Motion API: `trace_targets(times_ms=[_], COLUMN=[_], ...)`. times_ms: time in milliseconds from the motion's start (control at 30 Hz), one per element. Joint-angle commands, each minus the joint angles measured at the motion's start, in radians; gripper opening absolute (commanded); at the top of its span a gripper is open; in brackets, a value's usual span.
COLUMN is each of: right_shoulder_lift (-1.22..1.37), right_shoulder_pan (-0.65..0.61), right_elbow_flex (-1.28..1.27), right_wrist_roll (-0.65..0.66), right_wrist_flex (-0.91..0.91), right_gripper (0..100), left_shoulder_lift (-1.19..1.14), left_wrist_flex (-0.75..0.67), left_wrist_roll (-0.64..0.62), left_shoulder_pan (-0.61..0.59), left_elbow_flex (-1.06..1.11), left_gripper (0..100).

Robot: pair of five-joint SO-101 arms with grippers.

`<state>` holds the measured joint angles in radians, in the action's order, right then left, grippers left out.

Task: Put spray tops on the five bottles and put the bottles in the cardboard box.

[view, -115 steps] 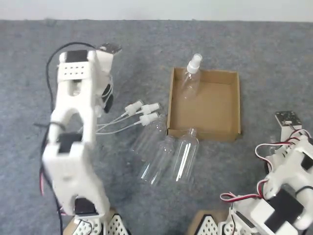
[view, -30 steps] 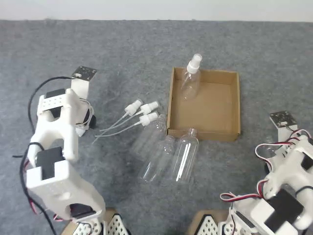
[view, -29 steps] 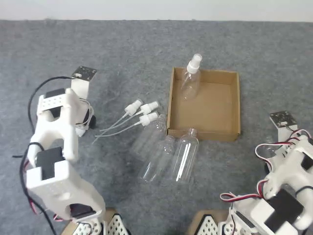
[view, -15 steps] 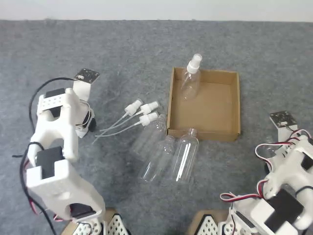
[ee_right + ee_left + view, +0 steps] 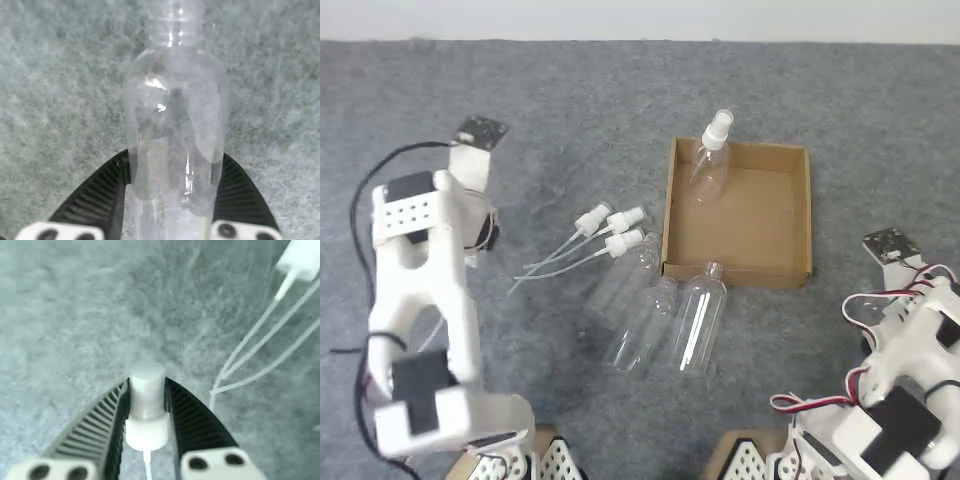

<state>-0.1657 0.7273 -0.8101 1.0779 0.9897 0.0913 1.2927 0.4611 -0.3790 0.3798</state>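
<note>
My left gripper (image 5: 146,385) is shut on a white spray top (image 5: 146,410), held above the grey carpet to the left of the loose tops. My right gripper (image 5: 172,160) is shut on a clear bottle (image 5: 175,115) with a bare neck, at the right arm (image 5: 900,360) near the front right. Three spray tops (image 5: 612,228) with long tubes lie left of the cardboard box (image 5: 735,272). Three uncapped bottles (image 5: 660,312) lie at the box's front left corner. One bottle with a spray top (image 5: 708,160) leans in the box's back left corner.
The left arm (image 5: 420,290) stands tall over the left side of the carpet. Tubes of the loose spray tops (image 5: 260,345) run across the carpet ahead of the left gripper. A white wall borders the carpet's far edge.
The left arm drew back from the spray tops toward the left, then rose, carrying a spray top. The right arm has barely shifted.
</note>
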Motion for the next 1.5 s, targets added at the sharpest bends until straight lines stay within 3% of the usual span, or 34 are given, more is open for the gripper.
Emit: trace_targets(times_ms=[0, 233, 433, 700, 1033, 1267, 1467], right_shoulder_lift=[-0.005, -0.005, -0.005, -0.001, 0.021, 0.225, 0.381], right_shoulder_pan=[0.013, 0.013, -0.019, -0.105, -0.165, -0.171, -0.133], right_elbow_flex=[0.057, 0.092, 0.123, 0.232, 0.477, 0.559, 0.664], right_wrist_roll=[0.006, -0.044, -0.132, -0.186, -0.215, -0.166, -0.164], right_wrist_flex=[-0.010, 0.007, 0.010, 0.143, 0.286, 0.312, 0.312], right_gripper=[16.5, 17.3, 31.0, 32.0, 31.8, 31.7, 21.0], left_shoulder_lift=[0.187, 0.480, 0.649, 0.697, 0.697, 0.697, 0.697], left_wrist_flex=[0.048, 0.046, -0.037, -0.184, -0.192, -0.192, -0.192], left_wrist_roll=[-0.055, -0.176, -0.242, -0.259, -0.261, -0.261, -0.261], left_shoulder_pan=[0.057, 0.272, 0.377, 0.393, 0.393, 0.394, 0.394], left_elbow_flex=[0.004, 0.177, 0.340, 0.535, 0.545, 0.545, 0.545], left_gripper=[1, 1, 1, 1, 1, 1, 1])
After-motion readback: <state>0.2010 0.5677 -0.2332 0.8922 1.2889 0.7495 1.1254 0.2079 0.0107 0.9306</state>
